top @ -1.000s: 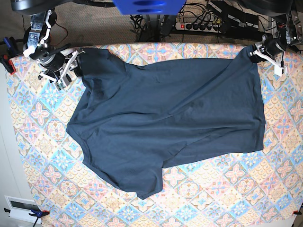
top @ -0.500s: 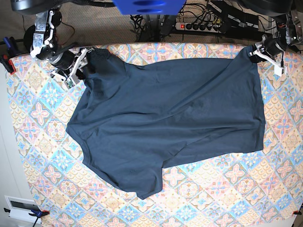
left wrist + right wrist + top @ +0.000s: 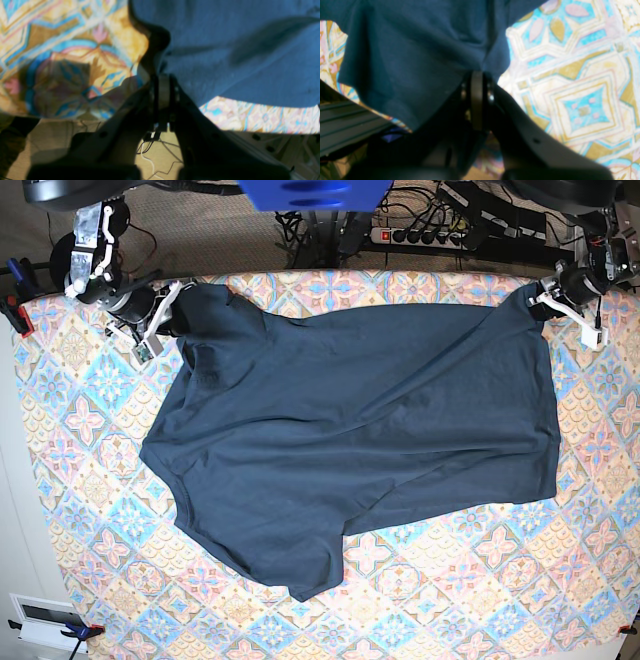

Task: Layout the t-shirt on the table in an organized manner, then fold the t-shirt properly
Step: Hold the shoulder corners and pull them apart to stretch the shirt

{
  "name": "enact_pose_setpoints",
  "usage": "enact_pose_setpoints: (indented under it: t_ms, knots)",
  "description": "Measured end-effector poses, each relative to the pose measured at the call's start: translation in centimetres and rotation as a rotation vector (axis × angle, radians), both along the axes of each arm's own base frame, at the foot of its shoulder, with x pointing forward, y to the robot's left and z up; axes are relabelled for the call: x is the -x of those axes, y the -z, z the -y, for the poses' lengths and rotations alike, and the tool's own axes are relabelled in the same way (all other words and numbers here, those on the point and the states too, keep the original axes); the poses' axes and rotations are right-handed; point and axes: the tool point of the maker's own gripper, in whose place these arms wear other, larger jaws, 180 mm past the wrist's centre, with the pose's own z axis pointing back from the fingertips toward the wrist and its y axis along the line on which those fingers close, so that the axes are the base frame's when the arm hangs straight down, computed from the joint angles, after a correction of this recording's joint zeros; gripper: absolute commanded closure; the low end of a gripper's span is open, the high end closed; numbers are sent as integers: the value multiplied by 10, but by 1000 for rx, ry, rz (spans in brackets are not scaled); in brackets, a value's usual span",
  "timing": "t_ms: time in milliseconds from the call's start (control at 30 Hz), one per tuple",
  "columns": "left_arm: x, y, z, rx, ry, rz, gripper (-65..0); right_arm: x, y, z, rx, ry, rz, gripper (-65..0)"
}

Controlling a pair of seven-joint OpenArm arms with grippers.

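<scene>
The dark navy t-shirt (image 3: 370,430) lies spread across the patterned table (image 3: 480,580), mostly flat, with a sleeve pointing toward the near edge. At the shirt's far-left corner my right gripper (image 3: 172,315) is shut on the fabric. In the right wrist view its jaws (image 3: 477,77) pinch a bunched fold of the t-shirt (image 3: 415,50) just above the table (image 3: 570,87). My left gripper (image 3: 533,293) is shut on the shirt's far-right corner. The left wrist view shows the pinched hem (image 3: 163,82), the t-shirt (image 3: 237,50) and the table (image 3: 62,50).
A power strip with cables (image 3: 420,235) lies on the floor beyond the far edge. Clamps (image 3: 15,305) hold the cloth at the left edge. A white box (image 3: 45,620) sits off the near-left corner. A blue part (image 3: 310,192) hangs overhead at the top centre.
My right gripper moved to the right onto the shirt's far-left corner and closed on it. The left gripper kept its hold and barely moved.
</scene>
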Motion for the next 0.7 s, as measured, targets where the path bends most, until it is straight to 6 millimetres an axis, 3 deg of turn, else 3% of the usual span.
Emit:
enact_pose_setpoints:
  t_ms: [167,367,500,700]
  knots:
    - [-3,-2,-2,-4,1,10,0,-2,-8,23,33,54,22,-3]
    - [-2,-1,0,1,1,9,0,-4,-32,52,94,120,87,-3]
    - [-3,-2,-1,-4,3,8,0,6,-39,54,122,112,86,-3]
    - [-7,-9,-10,-34,21,16,0,30,-29,55,149,96,0,-6]
